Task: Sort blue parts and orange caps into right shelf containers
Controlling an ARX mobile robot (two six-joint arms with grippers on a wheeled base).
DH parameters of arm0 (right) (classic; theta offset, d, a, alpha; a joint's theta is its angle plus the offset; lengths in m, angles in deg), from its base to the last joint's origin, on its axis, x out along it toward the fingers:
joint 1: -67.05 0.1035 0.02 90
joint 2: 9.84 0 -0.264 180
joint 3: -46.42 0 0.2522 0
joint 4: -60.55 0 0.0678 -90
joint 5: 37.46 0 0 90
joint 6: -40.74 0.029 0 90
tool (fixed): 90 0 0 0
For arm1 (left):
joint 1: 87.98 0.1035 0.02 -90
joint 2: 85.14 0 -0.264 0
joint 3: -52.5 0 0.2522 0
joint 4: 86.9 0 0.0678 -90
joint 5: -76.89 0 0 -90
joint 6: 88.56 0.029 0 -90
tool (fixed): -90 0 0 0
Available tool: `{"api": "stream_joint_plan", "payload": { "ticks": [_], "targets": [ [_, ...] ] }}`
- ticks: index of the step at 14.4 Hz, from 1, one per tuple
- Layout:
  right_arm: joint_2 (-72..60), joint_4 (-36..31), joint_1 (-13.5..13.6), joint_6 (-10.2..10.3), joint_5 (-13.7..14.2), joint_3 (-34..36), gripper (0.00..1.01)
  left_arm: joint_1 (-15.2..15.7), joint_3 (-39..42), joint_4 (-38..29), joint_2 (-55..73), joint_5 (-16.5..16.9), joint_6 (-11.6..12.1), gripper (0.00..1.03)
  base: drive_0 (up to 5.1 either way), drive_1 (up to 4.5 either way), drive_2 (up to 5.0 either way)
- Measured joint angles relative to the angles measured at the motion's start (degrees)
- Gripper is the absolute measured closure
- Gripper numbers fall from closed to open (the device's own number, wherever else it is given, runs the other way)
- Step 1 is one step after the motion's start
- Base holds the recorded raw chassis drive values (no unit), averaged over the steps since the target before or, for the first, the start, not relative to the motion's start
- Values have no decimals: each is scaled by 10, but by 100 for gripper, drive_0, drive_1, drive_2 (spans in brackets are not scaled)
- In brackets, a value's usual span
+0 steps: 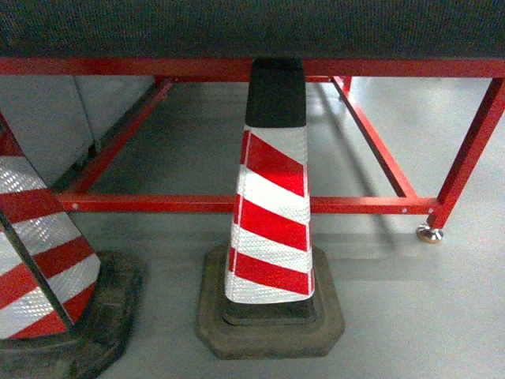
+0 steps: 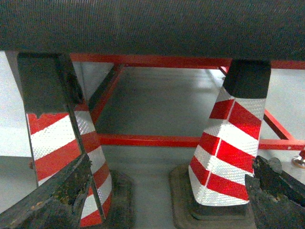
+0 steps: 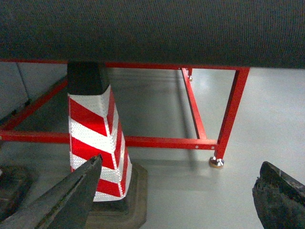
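The blue parts, the orange caps, the shelf and the containers are all out of view. My left gripper (image 2: 171,160) hangs low above the grey floor, open wide, with nothing between its dark worn fingers (image 2: 57,195). My right gripper (image 3: 182,161) is also open and empty, its fingers (image 3: 66,195) spread over bare floor. Neither gripper shows in the head view.
A red-and-white striped traffic cone (image 1: 271,213) on a black base stands straight ahead, and a second cone (image 1: 39,253) stands at the left. Behind them runs a red steel table frame (image 1: 237,204) with a levelling foot (image 1: 430,234), under a dark tabletop (image 1: 252,28).
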Motion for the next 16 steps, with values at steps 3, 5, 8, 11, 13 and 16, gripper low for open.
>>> {"api": "stream_joint_plan", "payload": {
  "ticks": [3,5,8,11,13,16],
  "targets": [
    [0,1,0,4,0,0,3,0,0,0,0,0,0,5,0,0,0],
    [0,1,0,5,1,0,3,0,0,0,0,1,0,5,0,0,0],
    [0,2,0,5,0,0,3,0,0,0,0,0,0,5,0,0,0],
    [0,1,0,4,0,0,3,0,0,0,0,0,0,5,0,0,0],
    [0,1,0,5,1,0,3,0,0,0,0,0,0,5,0,0,0],
    [0,1,0,5,1,0,3,0,0,0,0,1,0,5,0,0,0]
  ]
}}
